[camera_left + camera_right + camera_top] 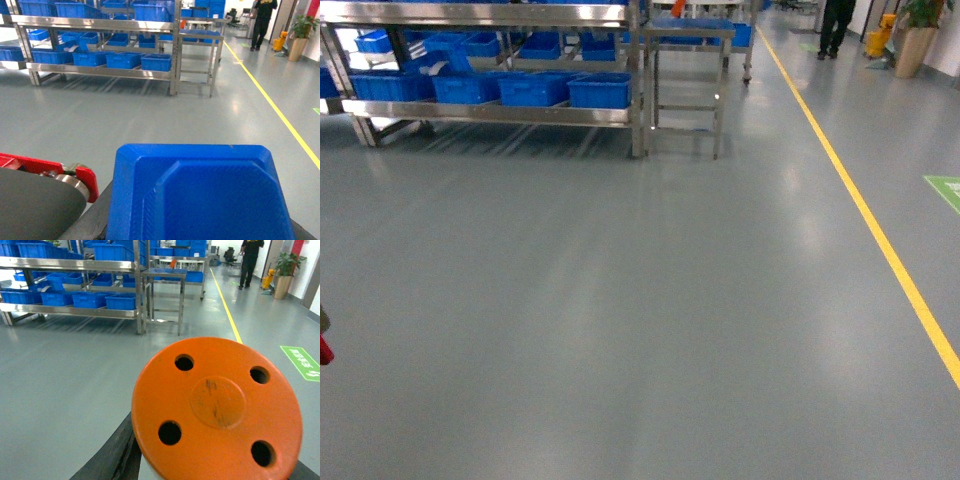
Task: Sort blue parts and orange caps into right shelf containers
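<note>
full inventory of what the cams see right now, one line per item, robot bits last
blue part: one, dark blue, angular, filling the foreground of the left wrist view
orange cap: one, orange, round with four holes, filling the foreground of the right wrist view
crates: many, bright blue, along the rack's shelves
steel rack: one, silver, far left across the floor
steel cart: one, silver, just right of the rack
floor line: one, yellow, running along the right
floor sign: one, green, right of the line
person: one, in dark clothes, far end by the line
potted plant: one, green, far right
left hand: closed on the blue part
right hand: closed on the orange cap
</note>
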